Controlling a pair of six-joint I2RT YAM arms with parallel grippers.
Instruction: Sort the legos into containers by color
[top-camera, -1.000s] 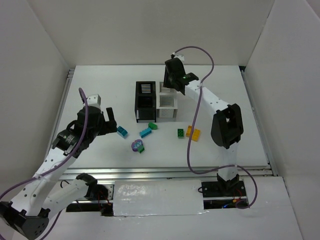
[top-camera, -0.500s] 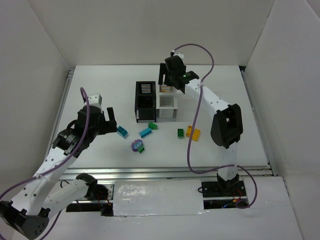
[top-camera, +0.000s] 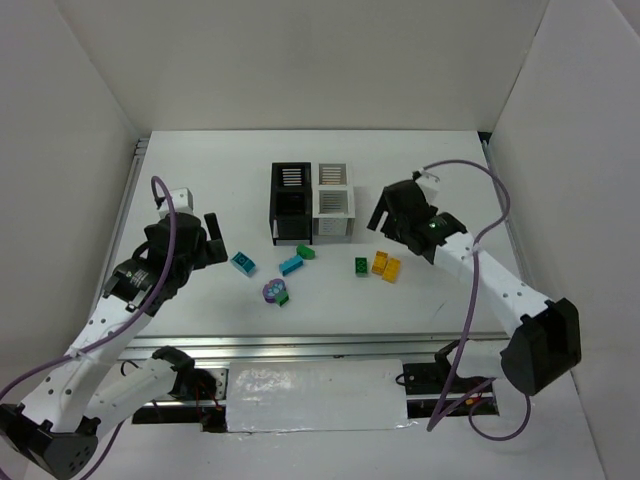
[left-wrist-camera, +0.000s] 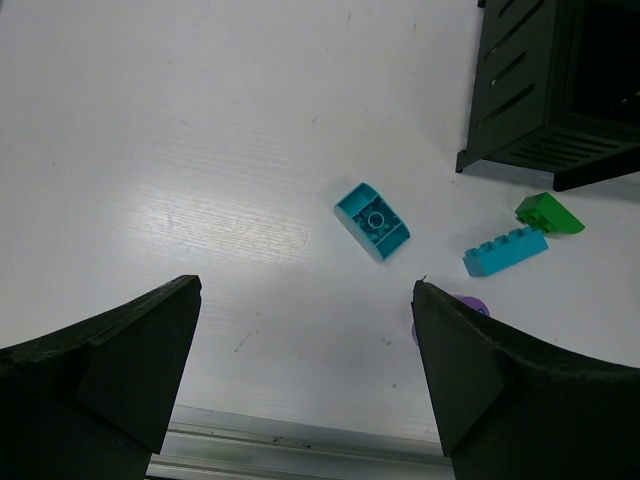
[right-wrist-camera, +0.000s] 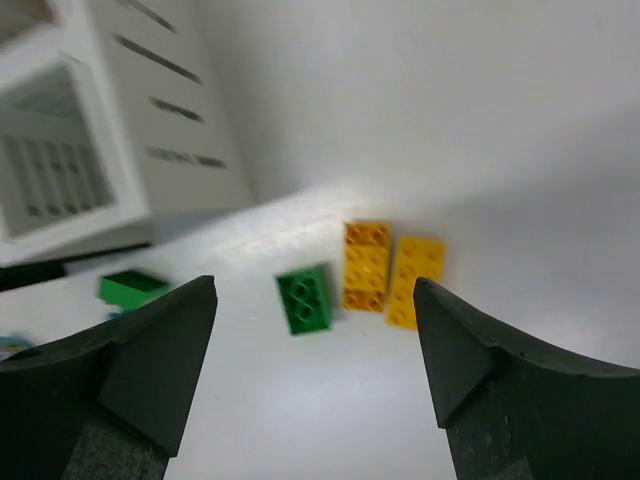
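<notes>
Left tool (left-wrist-camera: 305, 290) spread, empty; small teal plastic brick (left-wrist-camera: 372, 221) ahead on white bench (left-wrist-camera: 150, 150). Right tool (right-wrist-camera: 312, 287) spread, empty, over small green plastic brick (right-wrist-camera: 304, 299), near two yellow-orange plastic bricks (right-wrist-camera: 366, 266). Black slatted plastic box (top-camera: 291, 203) and white slatted plastic box (top-camera: 334, 201) behind.

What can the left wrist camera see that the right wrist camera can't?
Only the left wrist shows the curved teal brick, part of the purple piece and the black container's slatted wall. Only the right wrist shows two yellow-orange bricks, the square green brick beside them and the white container. Both seem to catch the green sloped brick near the containers. Dark and teal slivers at the right view's edge are too blurred to name.
</notes>
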